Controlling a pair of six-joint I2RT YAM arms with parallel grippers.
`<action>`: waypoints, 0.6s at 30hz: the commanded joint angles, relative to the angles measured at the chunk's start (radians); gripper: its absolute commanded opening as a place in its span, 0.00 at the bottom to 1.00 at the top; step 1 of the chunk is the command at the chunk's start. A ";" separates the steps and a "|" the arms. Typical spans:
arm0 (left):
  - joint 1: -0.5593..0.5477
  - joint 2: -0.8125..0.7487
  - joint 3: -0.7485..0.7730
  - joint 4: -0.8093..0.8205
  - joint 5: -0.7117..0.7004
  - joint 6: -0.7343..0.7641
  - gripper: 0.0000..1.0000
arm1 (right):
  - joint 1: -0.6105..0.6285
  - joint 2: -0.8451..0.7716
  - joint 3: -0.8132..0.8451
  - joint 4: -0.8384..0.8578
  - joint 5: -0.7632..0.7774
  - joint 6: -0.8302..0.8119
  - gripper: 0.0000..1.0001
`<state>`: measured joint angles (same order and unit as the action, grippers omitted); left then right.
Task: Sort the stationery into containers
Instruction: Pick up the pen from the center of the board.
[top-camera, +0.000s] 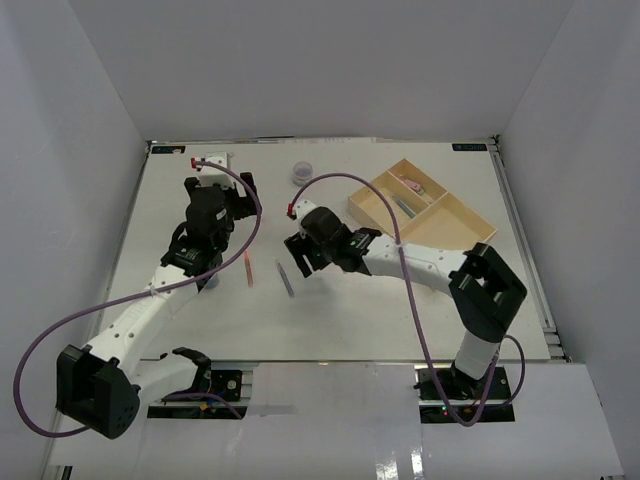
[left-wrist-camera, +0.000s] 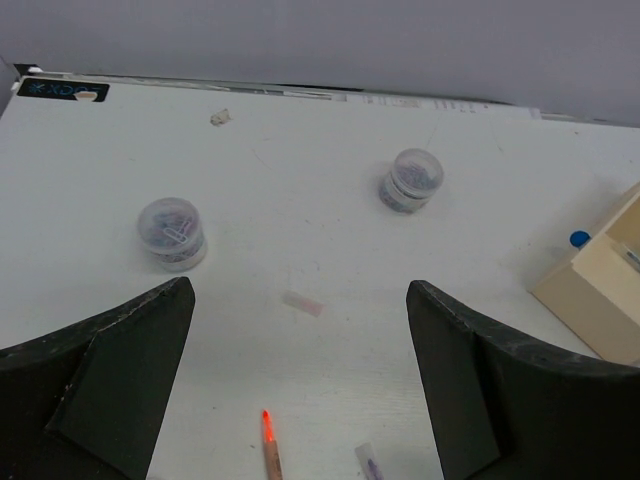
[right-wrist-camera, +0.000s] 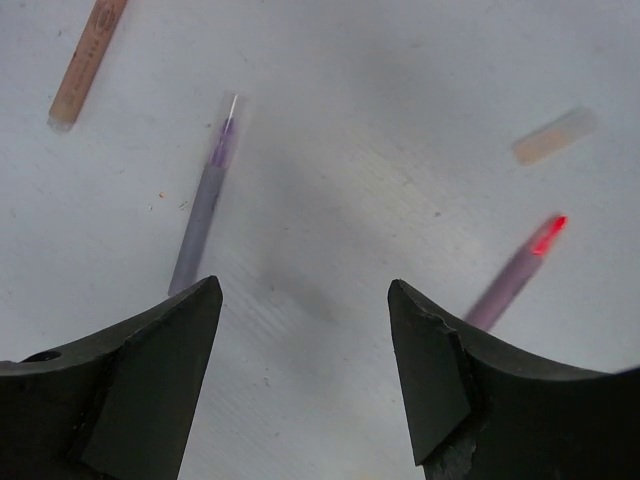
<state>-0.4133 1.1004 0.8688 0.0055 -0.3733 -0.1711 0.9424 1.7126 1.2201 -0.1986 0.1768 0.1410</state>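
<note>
Although the tray (top-camera: 452, 215) already holds a pink piece (top-camera: 406, 182) in one compartment and a bluish pen (top-camera: 405, 205) in the next, with the third looking bare, we judge the sorting barely begun. Most of the stationery lies on the bench (top-camera: 340, 320) outside the tray.

Our left pincer (left-wrist-camera: 298, 290) and right pincer (right-wrist-camera: 305, 288) both hang over the bench to the left of the tray. Each has its jaws spread wide and grips nothing. They sit close together there, so we think crowding between the arms is the main hindrance. The right arm's cable (top-camera: 350, 178) also loops just beside the tray's left corner.

Two round tubs wait unsorted. The nearer tub (top-camera: 302, 172) is a little left of the tray, and the farther tub (left-wrist-camera: 172, 232) is well apart from it.

The purple pen (right-wrist-camera: 205, 195) lies below the right pincer, left of the tray and well apart from it. The orange pen (top-camera: 249, 270) lies farther from the tray still. A blurred red-tipped pen (right-wrist-camera: 515, 270) shows at the wrist view's edge, and we cannot tell whether it is a third.

Smallest are a pale pink piece (left-wrist-camera: 302, 303) between the tubs and the pens, a blue bit (left-wrist-camera: 579, 238) just beside the tray's outer wall, and a cream scrap (left-wrist-camera: 220, 117) farthest from the tray.
</note>
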 joint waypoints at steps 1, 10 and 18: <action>0.007 -0.054 -0.025 0.056 -0.088 0.042 0.98 | 0.051 0.082 0.050 0.067 0.056 0.089 0.74; 0.007 -0.057 -0.034 0.073 -0.105 0.051 0.98 | 0.139 0.278 0.163 0.114 0.087 0.118 0.71; 0.007 -0.059 -0.033 0.073 -0.095 0.055 0.98 | 0.145 0.341 0.159 0.117 0.113 0.126 0.58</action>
<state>-0.4114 1.0630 0.8440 0.0612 -0.4618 -0.1265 1.0893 2.0369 1.3537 -0.1158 0.2501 0.2447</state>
